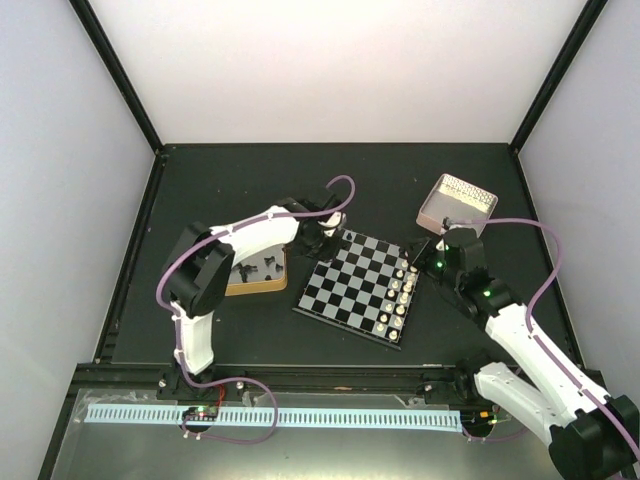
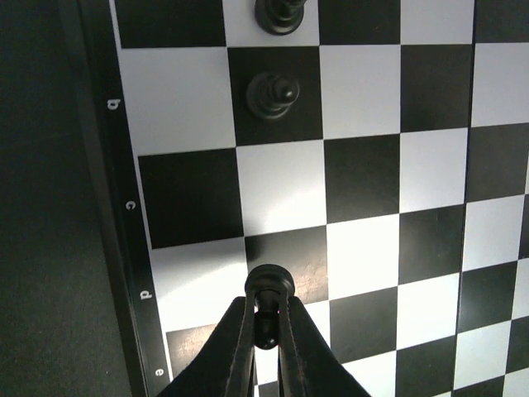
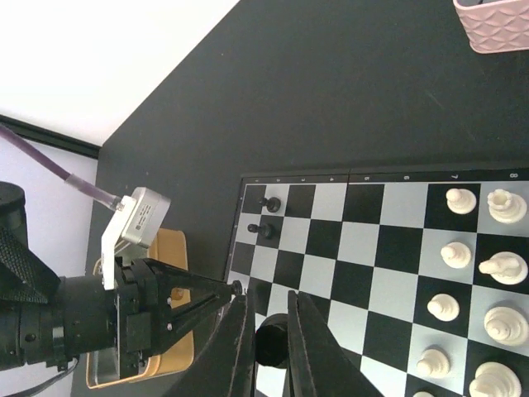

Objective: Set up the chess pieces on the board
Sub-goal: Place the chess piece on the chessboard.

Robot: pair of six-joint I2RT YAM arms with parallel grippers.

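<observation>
1. Grip on the left side was tight: the left gripper point(image 2: 269, 308) had its fingers closed on a small black piece point(image 2: 269, 285), whose round foot poked out just past the tips.
2. That held piece hung over a dark square of the board point(image 2: 190, 95), in the row lettered d, second file in from the lettered rim. Whether its foot touched the square, I could not tell.
3. Same file, further along: two standing black pieces point(image 2: 273, 95) were upright. One was on the dark square of row b and the other beyond it on a pale square, cut off by the frame edge. One pale square lay between the held piece and the nearer of them.
4. Over to the right gripper point(image 3: 266, 296): it was closed as well, with a dark rounded piece point(image 3: 271, 343) wedged between its fingers. What kind of piece it was, I could not tell.
5. White pieces point(image 3: 488, 273) were lined up along the files marked 7 and 8, on the side of the board away from the left gripper.
6. From above, a gold-rimmed tin point(image 1: 255, 291) sat just beside the board's left edge, under the left arm, with spare black chess pieces point(image 1: 250, 268) inside.
7. A pink box point(image 1: 457, 200) stood off the board's far right corner, near the right gripper.
</observation>
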